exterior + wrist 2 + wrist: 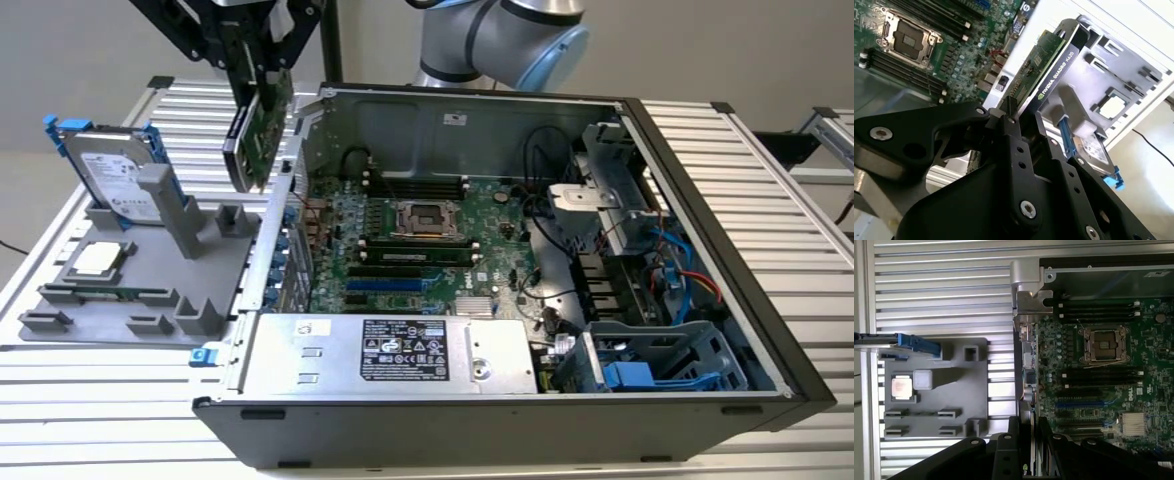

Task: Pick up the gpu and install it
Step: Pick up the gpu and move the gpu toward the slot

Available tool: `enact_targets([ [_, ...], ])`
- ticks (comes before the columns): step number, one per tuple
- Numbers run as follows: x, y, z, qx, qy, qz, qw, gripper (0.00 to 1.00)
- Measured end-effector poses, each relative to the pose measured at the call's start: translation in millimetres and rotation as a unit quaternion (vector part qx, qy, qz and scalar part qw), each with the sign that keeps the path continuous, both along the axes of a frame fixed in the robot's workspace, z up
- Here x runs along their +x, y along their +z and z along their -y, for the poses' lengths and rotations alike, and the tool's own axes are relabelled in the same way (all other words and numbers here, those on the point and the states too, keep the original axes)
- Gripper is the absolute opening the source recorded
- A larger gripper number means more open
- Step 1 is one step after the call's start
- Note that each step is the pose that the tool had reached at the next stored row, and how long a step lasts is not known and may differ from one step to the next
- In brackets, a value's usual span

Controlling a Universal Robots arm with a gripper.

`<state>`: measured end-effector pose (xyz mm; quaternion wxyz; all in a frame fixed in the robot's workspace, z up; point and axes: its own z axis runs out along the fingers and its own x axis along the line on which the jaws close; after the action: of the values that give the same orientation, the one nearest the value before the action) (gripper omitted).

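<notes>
We have our gripper (263,78) clamped on the gpu (254,140), which hangs straight below it, long axis roughly level, just above the case (467,430) wall on the exterior view's left, not yet inside.

gpu (1028,450) mostly behind fingers (1015,432), hard drive (874,340) cropped

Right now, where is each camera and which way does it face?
Exterior view: off the arm, looking down into the open case; arm, jaws gripping gpu.
Second wrist view: on the wrist, along the jaws past the gpu.
First wrist view: on the wrist, looking down; jaws.
Both wrist views share motherboard and tray.
</notes>
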<state>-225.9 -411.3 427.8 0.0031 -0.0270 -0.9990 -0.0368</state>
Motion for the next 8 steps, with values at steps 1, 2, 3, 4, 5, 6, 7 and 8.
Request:
enact_targets([
  [1, 0.8, 0.1, 0.0, 0.0, 0.0, 0.0, 1.0, 0.0],
  [2, 1.6, 0.0, -0.1, 0.0, 0.0, 0.0, 1.0, 0.0],
  [3, 2.4, 0.0, -0.1, 0.0, 0.0, 0.0, 1.0, 0.0],
  [4, 3.2, 0.0, -0.1, 0.0, 0.0, 0.0, 1.0, 0.0],
  [5, 4.0, 0.0, -0.1, 0.0, 0.0, 0.0, 1.0, 0.0],
  [6, 4.7, 0.0, -0.2, 0.0, 0.0, 0.0, 1.0, 0.0],
  [7, 5.5, 0.0, -0.2, 0.0, 0.0, 0.0, 1.0, 0.0],
  [8, 6.3, 0.0, -0.2, 0.0, 0.0, 0.0, 1.0, 0.0],
])
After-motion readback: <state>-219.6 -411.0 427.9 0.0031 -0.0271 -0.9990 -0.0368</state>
